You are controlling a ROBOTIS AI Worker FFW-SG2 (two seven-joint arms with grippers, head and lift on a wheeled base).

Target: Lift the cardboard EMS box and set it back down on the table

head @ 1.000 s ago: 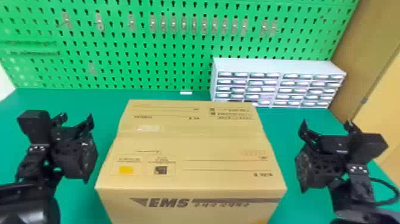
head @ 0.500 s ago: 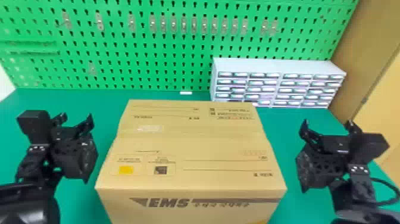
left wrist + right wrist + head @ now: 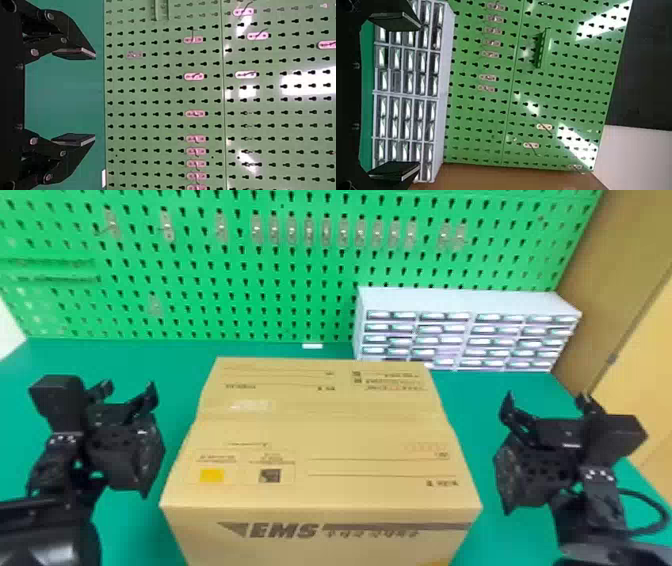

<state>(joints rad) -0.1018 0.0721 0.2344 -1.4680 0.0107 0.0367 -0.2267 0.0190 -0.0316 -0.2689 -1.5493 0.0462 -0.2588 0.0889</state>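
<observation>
Fingers stand wide apart on both the left gripper (image 3: 129,387) and the right gripper (image 3: 546,397). Between the two pairs, apart from both, the cardboard EMS box (image 3: 325,435) sits on the green table (image 3: 150,352); its lower front is cut off by the head view's bottom edge. Big dark letters mark that front, while the smaller print on top is too blurred to read. Beyond the right fingers, the drawer cabinet (image 3: 470,302) has small fronts that show clearly in the right wrist view.

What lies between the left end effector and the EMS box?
A bare strip of green tabletop lies between the left end effector and the EMS box, in the head view.
</observation>
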